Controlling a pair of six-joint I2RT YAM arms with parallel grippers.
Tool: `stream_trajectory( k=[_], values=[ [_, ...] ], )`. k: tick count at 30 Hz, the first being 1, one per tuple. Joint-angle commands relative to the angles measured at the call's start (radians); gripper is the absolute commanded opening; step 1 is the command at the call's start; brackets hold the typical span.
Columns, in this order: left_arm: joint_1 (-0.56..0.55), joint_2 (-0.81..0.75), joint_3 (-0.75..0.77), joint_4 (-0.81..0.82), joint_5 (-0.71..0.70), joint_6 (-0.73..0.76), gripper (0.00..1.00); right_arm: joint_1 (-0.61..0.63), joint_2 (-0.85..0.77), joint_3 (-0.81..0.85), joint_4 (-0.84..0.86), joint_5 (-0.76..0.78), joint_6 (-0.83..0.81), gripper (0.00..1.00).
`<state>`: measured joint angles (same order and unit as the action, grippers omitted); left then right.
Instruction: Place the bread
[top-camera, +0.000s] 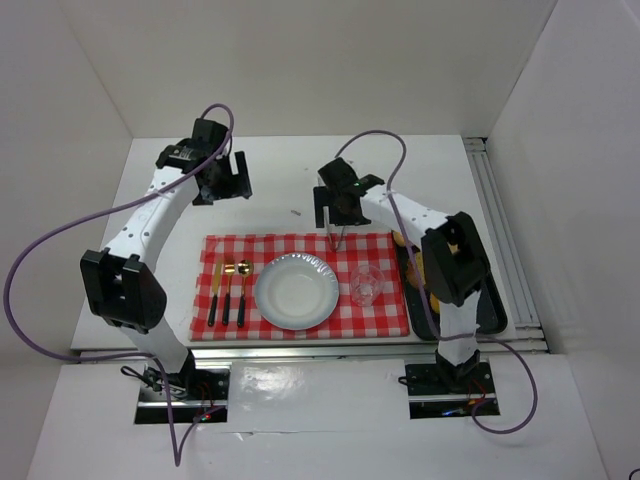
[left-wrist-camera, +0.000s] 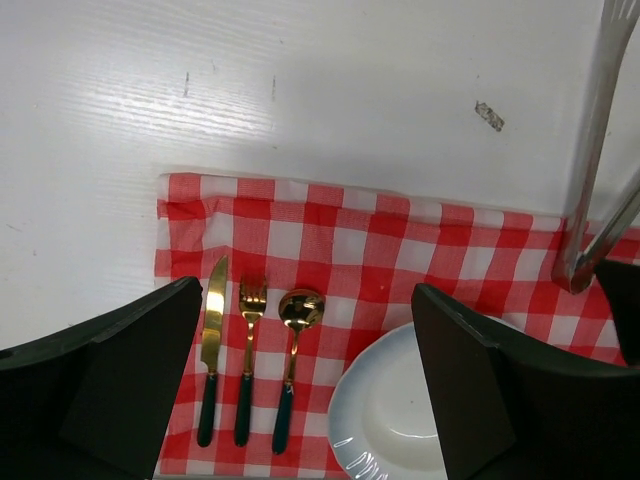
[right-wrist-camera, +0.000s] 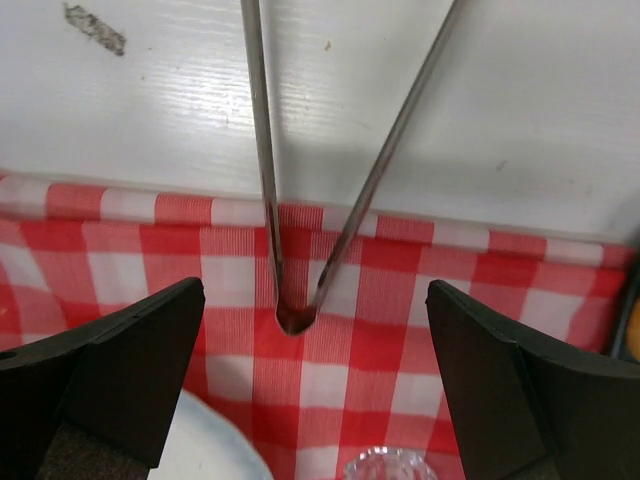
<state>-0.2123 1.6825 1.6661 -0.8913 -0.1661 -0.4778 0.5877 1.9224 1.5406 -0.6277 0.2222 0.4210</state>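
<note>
The bread (top-camera: 416, 267) sits on the black tray (top-camera: 493, 308) at 3 o'clock from the plate (top-camera: 296, 290). From where I stand only a few golden-brown bits peek out, because the right arm (top-camera: 455, 270) crosses over the tray and hides most of it; I cannot tell one piece from another.

The tray lies just beside the 3 o'clock edge of the red-and-white checked cloth (top-camera: 385, 315). On the cloth, a clear glass (top-camera: 366, 285) stands near the plate at its 3 o'clock. At the plate's 9 o'clock the spoon (left-wrist-camera: 291, 375), fork (left-wrist-camera: 247, 360) and knife (left-wrist-camera: 212, 350) lie side by side, spoon nearest the plate, handles pointing to 6 o'clock.

At the plate's 1 o'clock, by the cloth's far edge, metal tongs (right-wrist-camera: 293, 320) lie on their side, bend on the cloth, arms spreading away over the white table. The right gripper (right-wrist-camera: 315, 295) hangs over them, its fingers (right-wrist-camera: 130, 370) spread wide and not touching the tongs in the wrist view.

The left gripper (left-wrist-camera: 307, 290) hovers at 11 o'clock, over the bare white table (top-camera: 290, 170) beyond the cloth, fingers (left-wrist-camera: 130, 380) parted and grasping nothing.
</note>
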Motion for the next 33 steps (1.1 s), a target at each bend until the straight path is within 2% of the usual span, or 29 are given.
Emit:
stream_trajectory(
  k=[1,6,11,17,27,31,33],
  values=[
    [0.005,-0.024,-0.011,0.000,0.045,0.001,1.00,0.006,0.065,0.087,0.014,-0.006,-0.005,0.99],
    [0.005,-0.015,-0.011,0.009,0.054,0.010,1.00,0.026,0.147,0.112,0.000,-0.009,0.004,0.99],
    [0.005,-0.006,-0.002,0.009,0.054,0.019,1.00,0.015,0.197,0.112,0.075,-0.021,0.004,0.99],
    [0.014,0.005,0.007,0.018,0.063,0.019,1.00,0.006,0.248,0.125,0.152,0.081,0.004,0.99],
    [0.014,0.005,0.008,0.028,0.063,0.028,1.00,-0.062,0.260,0.092,0.269,0.022,0.067,0.89],
    [0.014,0.005,0.007,0.028,0.063,0.028,1.00,-0.037,0.316,0.124,0.238,0.098,0.067,0.78],
    [0.014,0.005,0.007,0.028,0.063,0.028,1.00,-0.025,0.326,0.124,0.224,0.146,0.067,0.75]
  ],
)
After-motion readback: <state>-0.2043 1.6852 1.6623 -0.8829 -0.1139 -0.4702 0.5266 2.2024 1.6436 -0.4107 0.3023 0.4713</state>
